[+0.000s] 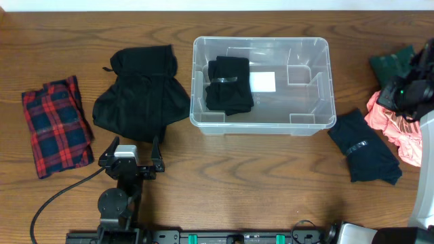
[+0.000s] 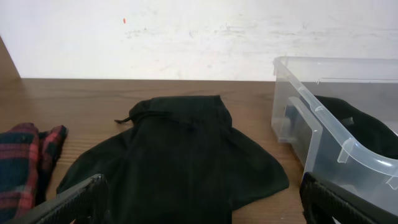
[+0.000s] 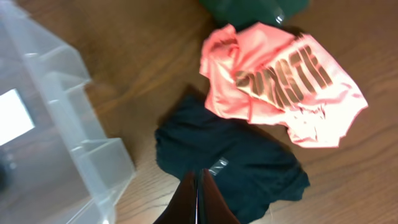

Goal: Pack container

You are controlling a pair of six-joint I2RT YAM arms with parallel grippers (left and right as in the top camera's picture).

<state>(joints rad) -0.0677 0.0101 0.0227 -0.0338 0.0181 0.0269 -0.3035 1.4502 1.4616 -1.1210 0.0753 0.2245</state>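
Red-and-navy plaid cloth (image 1: pixel 56 125), black garment (image 1: pixel 140 95), coral-pink top (image 3: pixel 280 78), clear container (image 1: pixel 302 102)

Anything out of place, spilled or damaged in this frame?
Nothing spilled or damaged. The clear plastic storage bin sits square with one folded black garment inside. Only the crumpled pink printed shirt and the loosely heaped black cloth look untidy.

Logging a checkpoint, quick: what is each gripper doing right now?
Left gripper: open, holding nothing.
Right gripper: shut, nothing between its fingers.
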